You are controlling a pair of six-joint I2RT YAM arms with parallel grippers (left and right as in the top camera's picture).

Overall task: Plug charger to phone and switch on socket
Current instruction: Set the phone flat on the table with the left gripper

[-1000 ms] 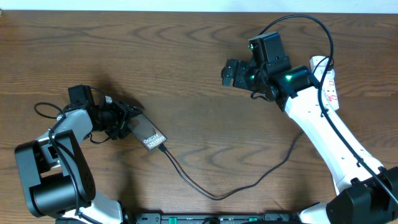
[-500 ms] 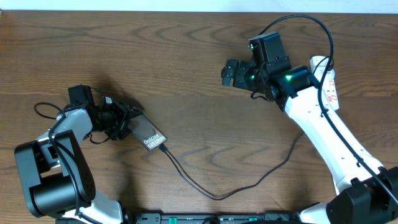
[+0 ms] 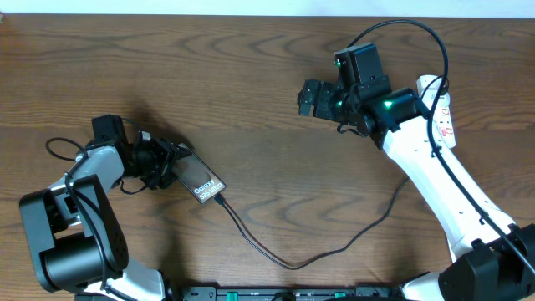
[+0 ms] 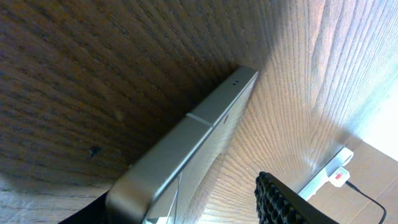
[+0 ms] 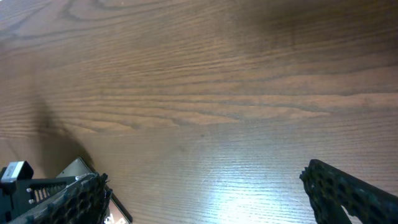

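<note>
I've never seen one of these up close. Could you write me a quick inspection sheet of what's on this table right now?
Surface: brown wooden table, mostly bare.
Job's things: phone left of centre, lettering up. The charger runs from the phone's near end in a loop towards the right arm. The socket sits at the right edge, partly hidden by that arm.
Clutter: nothing seen.
Hands: left hand part open at the phone's far end. Right hand open and empty above the table.
Cables: thick arm cable arcs over the right arm.
Surroundings: pale strip beyond the far edge, dark rail along the near edge.
</note>
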